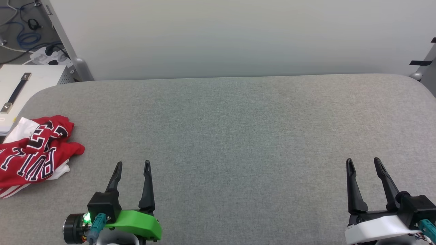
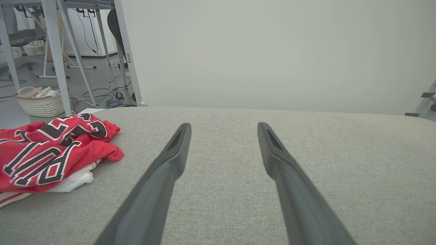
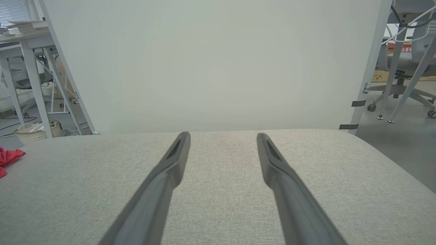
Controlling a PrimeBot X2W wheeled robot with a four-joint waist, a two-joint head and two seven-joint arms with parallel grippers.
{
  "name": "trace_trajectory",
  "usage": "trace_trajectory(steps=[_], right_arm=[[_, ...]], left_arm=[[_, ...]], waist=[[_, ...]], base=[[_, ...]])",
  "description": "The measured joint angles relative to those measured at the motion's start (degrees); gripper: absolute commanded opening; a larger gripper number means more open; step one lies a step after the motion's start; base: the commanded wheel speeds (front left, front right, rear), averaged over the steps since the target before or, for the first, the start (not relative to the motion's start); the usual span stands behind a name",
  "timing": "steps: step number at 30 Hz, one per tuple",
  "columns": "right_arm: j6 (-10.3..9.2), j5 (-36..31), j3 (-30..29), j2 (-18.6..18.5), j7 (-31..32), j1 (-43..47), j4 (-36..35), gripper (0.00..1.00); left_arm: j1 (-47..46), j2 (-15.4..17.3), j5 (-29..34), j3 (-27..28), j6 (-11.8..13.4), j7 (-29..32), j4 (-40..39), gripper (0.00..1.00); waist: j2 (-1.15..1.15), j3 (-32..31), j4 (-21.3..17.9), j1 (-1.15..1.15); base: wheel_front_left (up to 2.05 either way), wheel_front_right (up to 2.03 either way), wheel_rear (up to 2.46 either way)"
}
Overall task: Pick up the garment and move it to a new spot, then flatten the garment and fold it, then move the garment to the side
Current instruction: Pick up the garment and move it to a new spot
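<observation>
So the red basketball-style jersey with white sleeves and black, white-outlined lettering (image 1: 35, 151) is a crumpled heap at the far left edge of the head view, on the grey fabric-covered counter (image 1: 238, 136), with part of it running off the picture. Not picked up yet imo. The left jaws sit at the lower left, spread wide and empty, just right of the heap and not touching it. The right jaws are at the lower right, also wide open and empty, well apart from the jersey.

For the pickup I'd send the left jaws, since they're way closer. Aim for a raised fold on the heap's near right side, slide one finger under the cloth, and pinch firmly so it doesn't slip out. Lift it clear of the counter before carrying it toward the middle, where there's plenty of bare space.

Containers: a white woven basket (image 2: 41, 102) stands on the floor at the left of the left wrist view, with some pale cloth in it. Can't tell what exactly.
</observation>
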Motion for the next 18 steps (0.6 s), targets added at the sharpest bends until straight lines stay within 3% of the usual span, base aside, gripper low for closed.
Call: trace_trajectory(steps=[8, 18], right_arm=[[0.0, -0.1, 0.0, 0.0, 0.0, 0.0, -0.4, 1.0], [-0.01, -0.6, 0.1, 0.0, -0.1, 0.0, -1.0, 1.0]], left_arm=[[0.0, 0.0, 0.0, 0.0, 0.0, 0.0, 0.0, 1.0], [-0.2, 0.0, -1.9, 0.9, 0.6, 0.0, -0.2, 1.0]], waist=[[0.0, 0.6, 1.7, 0.0], [0.0, 1.7, 6.6, 0.0]], base=[[0.0, 0.0, 0.0], [0.0, 0.0, 0.0]])
